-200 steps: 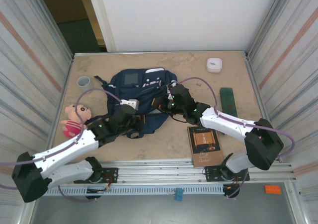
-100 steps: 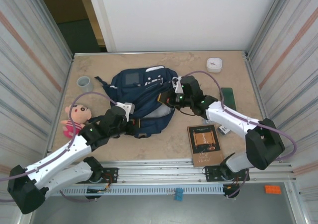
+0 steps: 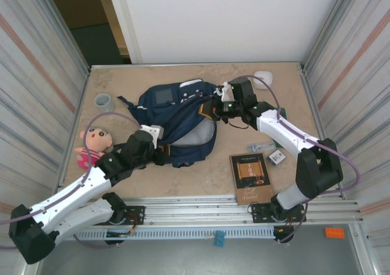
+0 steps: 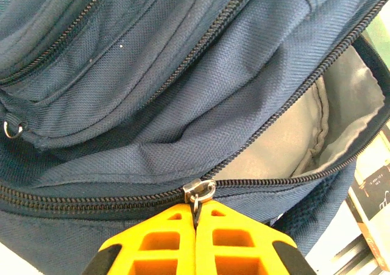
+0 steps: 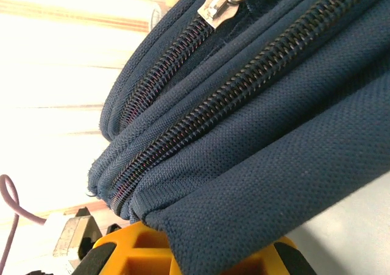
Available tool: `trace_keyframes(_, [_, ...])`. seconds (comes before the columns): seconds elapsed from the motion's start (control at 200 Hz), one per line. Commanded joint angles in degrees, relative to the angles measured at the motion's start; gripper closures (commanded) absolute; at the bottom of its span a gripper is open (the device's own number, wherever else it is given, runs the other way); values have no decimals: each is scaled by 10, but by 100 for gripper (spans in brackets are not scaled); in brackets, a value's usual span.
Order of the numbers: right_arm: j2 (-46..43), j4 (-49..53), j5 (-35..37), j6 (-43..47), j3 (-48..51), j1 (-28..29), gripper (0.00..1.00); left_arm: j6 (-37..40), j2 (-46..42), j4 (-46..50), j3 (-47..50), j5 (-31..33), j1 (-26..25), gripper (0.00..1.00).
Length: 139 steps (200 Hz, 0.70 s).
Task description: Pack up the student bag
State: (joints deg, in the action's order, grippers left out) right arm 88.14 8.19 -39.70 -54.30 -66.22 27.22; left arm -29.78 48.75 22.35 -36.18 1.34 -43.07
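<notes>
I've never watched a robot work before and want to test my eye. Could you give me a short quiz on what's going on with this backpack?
1. True or false: the student bag has its big compartment zipped fully shut.
2. What is the left end effector pinching? A) a shoulder strap B) the zipper pull C) a pencil
3. Which toy lies to the left of the bag in the top view?
Key: 1 false, the grey lining shows through the open gap; 2 B; 3 the pink doll.
</notes>
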Motion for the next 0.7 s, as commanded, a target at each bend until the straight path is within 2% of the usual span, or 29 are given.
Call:
trace_keyframes(0.0, [6,-12,-32,20,-41,-6,100,16,-18,-19,0,-6,5,100])
trace_keyframes(0.055, [6,-16,-25,8,-39,-1,100,20,-20,-29,-2,-22,4,100])
trace_keyframes(0.15, [-4,-40,7,-22,-16,25,84,-1,-21,-48,-5,-38,4,100])
trace_keyframes(0.225, [-9,-75,32,-53,12,53,67,-29,-20,-72,-5,-50,4,100])
trace_keyframes(0.301, [-11,-112,59,-85,42,78,59,-54,-16,-98,-4,-67,4,100])
trace_keyframes(0.366, [-11,-148,84,-109,62,95,56,-65,-10,-116,-5,-80,4,100])
trace_keyframes(0.536, [-14,-182,145,-122,76,128,56,-55,1,-110,-8,-90,4,100])
trace_keyframes(0.631, [-19,-178,139,-122,74,122,80,-38,-6,-68,-13,-64,4,100])
trace_keyframes(0.692, [-30,-159,125,-113,73,105,89,-20,-16,-30,-18,-39,4,100])
